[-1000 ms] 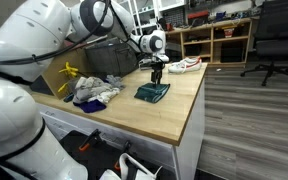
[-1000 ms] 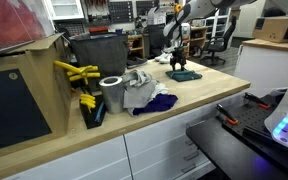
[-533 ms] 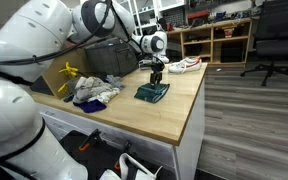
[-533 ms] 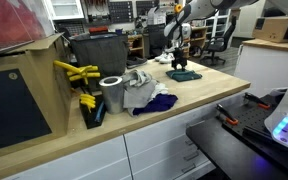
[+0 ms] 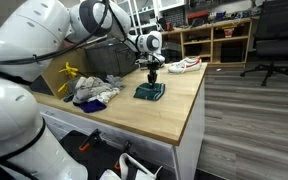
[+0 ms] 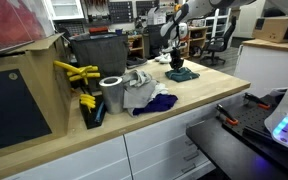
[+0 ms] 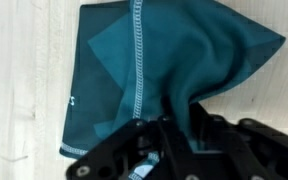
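A folded teal cloth point(image 5: 150, 92) with white stitching lies near the far end of the wooden table point(image 5: 164, 118). In both exterior views my gripper point(image 5: 153, 73) stands upright over the cloth point(image 6: 181, 74), its fingers down on one edge. The wrist view shows the teal cloth point(image 7: 144, 70) bunched into a ridge that runs down between the black fingers point(image 7: 144, 140). My gripper point(image 7: 174, 125) is closing on that pinched fold. The rest of the cloth spreads flat on the wood above it.
A heap of white, grey and purple cloths point(image 5: 96, 92) lies at the middle of the table beside a metal can point(image 6: 112, 94). Yellow clamps point(image 6: 76, 72) hang on a box at the edge. A white shoe point(image 5: 187, 65) lies behind the gripper. An office chair point(image 5: 274, 45) stands on the floor.
The fingers are coming together on the teal cloth, pinching up a fold. The cloth's near edge has bunched slightly. The arm has barely moved.
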